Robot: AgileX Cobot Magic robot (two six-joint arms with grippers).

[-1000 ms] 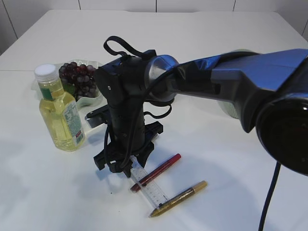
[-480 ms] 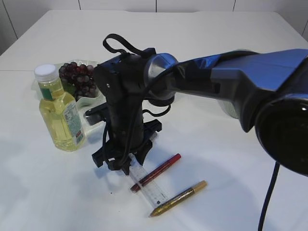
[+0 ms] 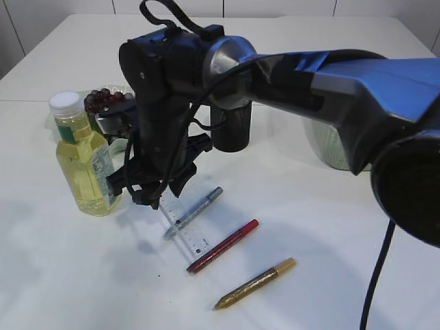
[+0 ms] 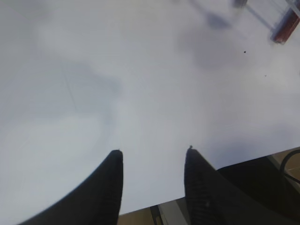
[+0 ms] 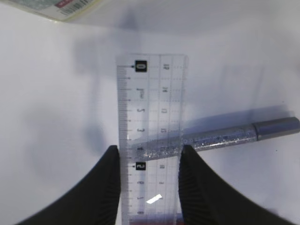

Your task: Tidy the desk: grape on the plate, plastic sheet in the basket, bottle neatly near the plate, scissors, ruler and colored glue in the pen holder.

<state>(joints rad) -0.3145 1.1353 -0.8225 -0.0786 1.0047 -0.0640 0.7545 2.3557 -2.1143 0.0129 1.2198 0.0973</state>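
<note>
1. Gripping the ruler [image 5: 151, 140] across its width, the right end effector [image 5: 149, 161] has one finger on each long edge; the strip fills the gap, so it reads as clamped on the ruler rather than standing free.
2. Judging by its look, the ruler is a thin, clear, stiff plastic strip: light, smooth on its faces, likely to slide or twist if pinched loosely. An edge-to-edge hold like this one, some way in from the end, seems the sound place to take it.
3. Its long axis runs straight out from the fingers in the right wrist view, the zero end pointing away from them. In the exterior view the ruler [image 3: 185, 225] slants from under the end effector [image 3: 157, 191] down towards the near right, its far end low over the counter [image 3: 330, 234] or touching it; I cannot tell which.
4. A silver glue pen [image 5: 220, 136] lies crosswise beneath the ruler, cap to the right; whether they touch is unclear.
5. Just beyond lie the red glue pen [image 3: 223, 247] and gold glue pen [image 3: 254, 283], both on the counter.
6. Farther out stand the bottle [image 3: 82, 161], grapes [image 3: 103, 101] behind it, and the dark pen holder [image 3: 230, 127].
7. The left end effector [image 4: 152, 185] hovers over bare counter, fingers apart, holding nothing.
</note>
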